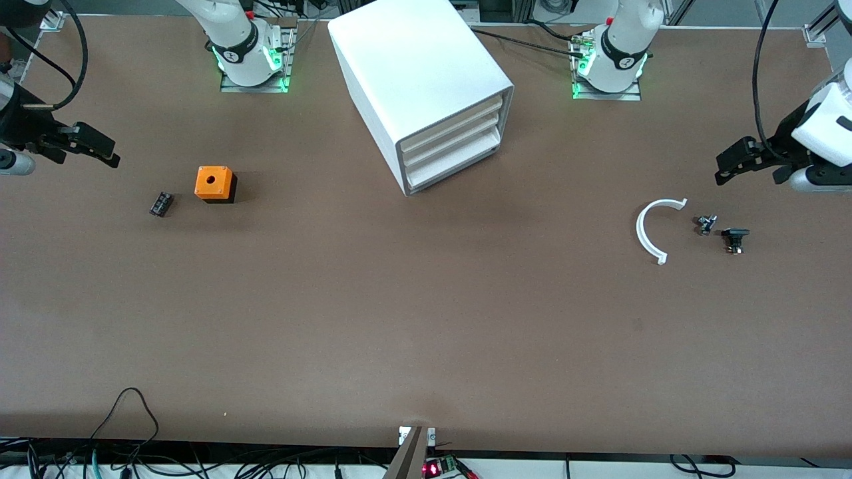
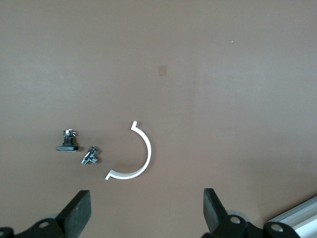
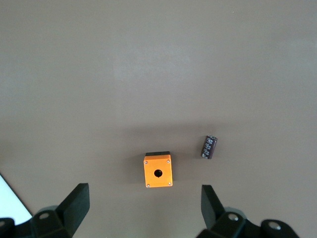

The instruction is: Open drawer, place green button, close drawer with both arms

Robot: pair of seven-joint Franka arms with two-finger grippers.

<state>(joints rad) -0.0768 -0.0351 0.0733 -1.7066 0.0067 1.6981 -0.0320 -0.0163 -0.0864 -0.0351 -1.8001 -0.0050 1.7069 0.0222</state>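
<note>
The white cabinet (image 1: pixel 413 73) stands at the robots' side of the table, midway between the two bases, with its stacked drawers shut. The lowest drawer (image 1: pixel 454 165) is flush with the others. The button (image 1: pixel 735 239), dark-capped, lies on the table toward the left arm's end; it also shows in the left wrist view (image 2: pixel 67 142). My left gripper (image 1: pixel 729 166) (image 2: pixel 147 208) hangs open and empty above the table near that end. My right gripper (image 1: pixel 106 152) (image 3: pixel 145 206) hangs open and empty above the table at the right arm's end.
A white C-shaped ring (image 1: pixel 649 233) (image 2: pixel 141 163) and a small metal part (image 1: pixel 705 224) (image 2: pixel 90 156) lie beside the button. An orange cube with a hole (image 1: pixel 214 183) (image 3: pixel 158 173) and a small black part (image 1: pixel 161 203) (image 3: pixel 209 147) lie toward the right arm's end.
</note>
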